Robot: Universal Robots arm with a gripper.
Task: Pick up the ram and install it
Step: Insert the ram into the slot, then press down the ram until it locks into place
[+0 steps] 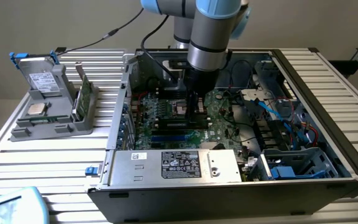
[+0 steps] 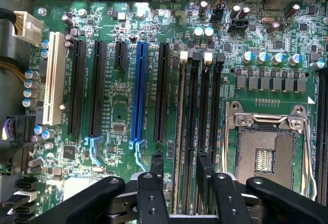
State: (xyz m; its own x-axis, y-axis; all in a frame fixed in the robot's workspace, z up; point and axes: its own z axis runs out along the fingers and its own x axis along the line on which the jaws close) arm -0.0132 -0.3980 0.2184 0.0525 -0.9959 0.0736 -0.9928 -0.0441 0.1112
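Dark-green and thin, the ram (image 2: 180,111) is seen seated on edge in the memory slot farthest from the processor socket (image 2: 266,155). The gripper (image 2: 180,161) is held low over the motherboard (image 2: 119,98), its black fingers (image 2: 157,165) spread on either side of the ram, pinching nothing.

place: probably lab | cues: open PC case (image 1: 229,205), slatted aluminium bench (image 1: 42,163)
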